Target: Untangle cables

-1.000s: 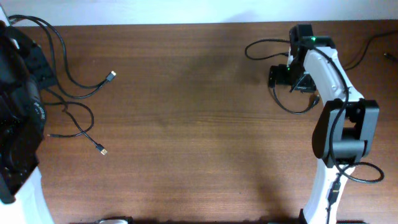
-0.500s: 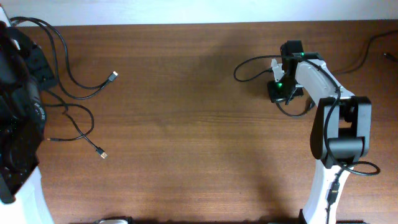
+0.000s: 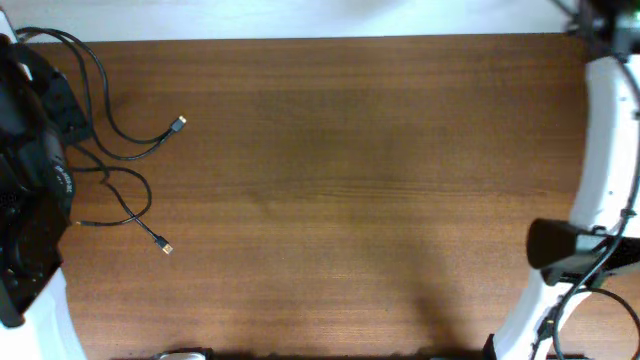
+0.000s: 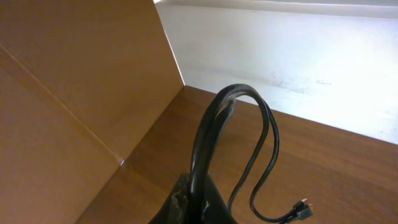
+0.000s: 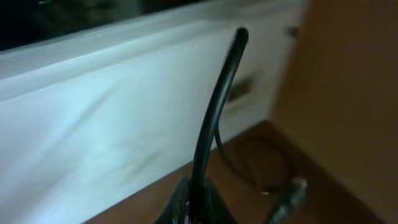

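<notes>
Finding the cables [image 3: 147,193] sprawling as loose black strands over the far left of the worktop [image 3: 350,200], just beside the dark left arm [image 3: 30,170]. Running mainly left to right, fanning out from the arm. Arching out of the top-left corner with the upper strands, dropping down the worktop, then sweeping right and ending in a silver plug [image 3: 180,122] pointing up and right. Looping once lower down, crossing over itself, and sending a gold plug [image 3: 165,245] pointing down and right, with a thin bare end aiming left toward the arm. Lying well apart, those two plugs.

Pinching a bundle [image 4: 205,134] of these strands in the left claw [image 4: 189,208], closed on it at the bottom edge of the wrist view. Standing nearly upright out of the claw, bending over at the top, and falling back to the worktop in a thinner strand ending in a dark plug [image 4: 301,210] pointing right.

Clamping a single cord [image 5: 212,118] in the right claw [image 5: 189,208], in a badly blurred wrist view. Rising steeply from the claw, leaning right, tip pointing up. Making out another strand curling on the worktop behind it, with a pale plug [image 5: 292,186].

Seeing from overhead only the white right arm [image 3: 605,140], standing along the right edge.
</notes>
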